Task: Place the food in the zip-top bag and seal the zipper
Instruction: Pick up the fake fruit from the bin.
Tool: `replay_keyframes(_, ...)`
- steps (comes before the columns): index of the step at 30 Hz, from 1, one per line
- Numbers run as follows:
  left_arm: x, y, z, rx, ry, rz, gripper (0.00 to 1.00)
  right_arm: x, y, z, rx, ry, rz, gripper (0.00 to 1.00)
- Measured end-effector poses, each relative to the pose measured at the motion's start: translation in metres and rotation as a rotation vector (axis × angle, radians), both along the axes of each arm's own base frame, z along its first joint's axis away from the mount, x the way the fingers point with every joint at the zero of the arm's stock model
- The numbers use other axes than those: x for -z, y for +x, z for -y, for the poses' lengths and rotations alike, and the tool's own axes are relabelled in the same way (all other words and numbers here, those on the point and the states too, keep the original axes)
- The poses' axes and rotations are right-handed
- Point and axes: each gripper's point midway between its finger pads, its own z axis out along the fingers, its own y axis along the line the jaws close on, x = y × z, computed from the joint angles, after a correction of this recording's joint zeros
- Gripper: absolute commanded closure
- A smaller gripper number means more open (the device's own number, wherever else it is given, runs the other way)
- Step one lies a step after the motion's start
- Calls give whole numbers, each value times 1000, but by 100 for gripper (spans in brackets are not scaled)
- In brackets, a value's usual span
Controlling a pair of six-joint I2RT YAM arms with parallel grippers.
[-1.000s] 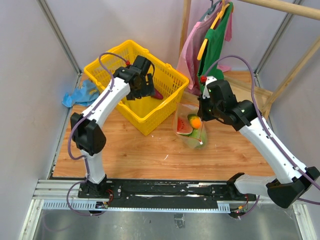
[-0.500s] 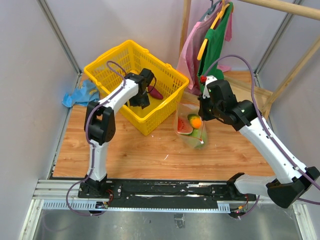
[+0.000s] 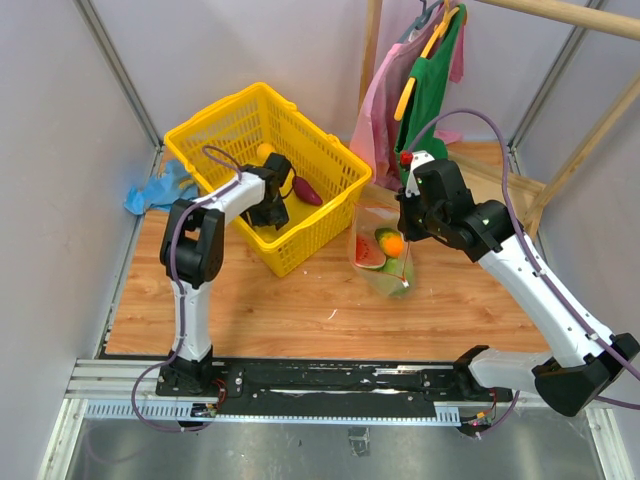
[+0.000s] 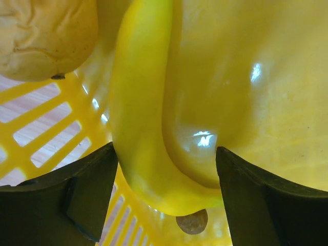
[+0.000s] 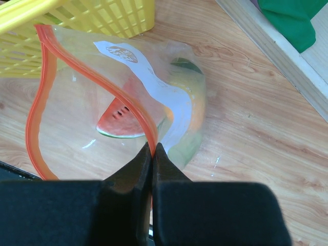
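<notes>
Sunk deeper into the yellow basket (image 3: 215, 125) than half a second ago, the left gripper (image 3: 270, 208) now sits low near the 6 o'clock wall, and the basket's near corner has slid slightly toward 7 o'clock. The right arm and bag have not shifted.

Seen from the left wrist, the fingers (image 4: 77, 200) are spread wide on either side of a glossy yellow piece (image 4: 205, 102); whether they touch it cannot be told. A tan lump (image 4: 46, 36) lies at 10 o'clock of it.

The right gripper (image 5: 152, 149) is clenched on the zipper (image 5: 43, 82), holding the zip-top bag (image 3: 385, 255) mouth open. The bag rests on the table (image 3: 300, 310), just beside the basket at its 3 o'clock. Inside are the watermelon wedge (image 5: 120, 123), an orange fruit (image 3: 393, 245) and a green melon (image 5: 184, 65). A purple piece (image 3: 306, 191) lies in the basket.

A white label (image 5: 164, 95) on the bag carries an oval logo, too small to read.

Bare wood lies open at 6 o'clock of the bag; a wooden ledge (image 5: 266, 46) runs close at 2 o'clock.
</notes>
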Motion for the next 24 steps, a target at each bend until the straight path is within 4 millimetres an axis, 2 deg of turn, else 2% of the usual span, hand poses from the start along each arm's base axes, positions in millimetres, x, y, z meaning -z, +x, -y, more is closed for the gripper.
replay_keyframes(4,1,3,-4,-12,-44,29,30,0,0,1,2,-2,1,99)
replay_keyframes(11,5,5,0,-3,-100,54,66,0,1,1,4,-4,3,99)
replay_keyframes(15,5,6,4,21,-118,58,75,0,1,1,4,-4,3,99)
replay_keyframes(20,1,3,7,47,-144,60,81,0,1,1,4,-4,3,99)
replay_keyframes(24,-19,4,12,68,-178,97,82,0,1,1,5,-4,3,99)
